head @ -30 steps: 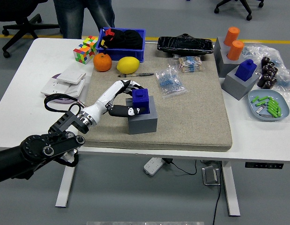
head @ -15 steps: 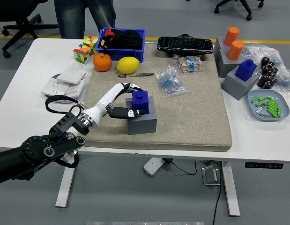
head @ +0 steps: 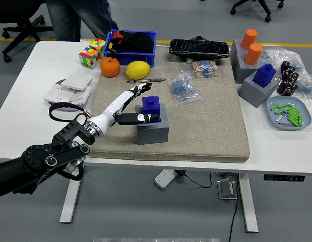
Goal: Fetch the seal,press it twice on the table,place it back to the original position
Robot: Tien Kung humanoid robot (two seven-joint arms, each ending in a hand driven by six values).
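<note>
Blue seals: 2, one (head: 151, 105) on grey block (head: 153, 129), another (head: 265, 73) far right | left hand (head: 129, 107): fingers spread, gripping nothing | person: cropped at top edge.

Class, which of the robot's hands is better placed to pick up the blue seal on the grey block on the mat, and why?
Left. The left hand is open right beside the blue seal on its grey block; no right hand is in view.

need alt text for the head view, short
The left robot hand, fingers extended and open, sits beside a blue seal standing on its grey block on a tan mat, with an orange and lemon behind.
</note>
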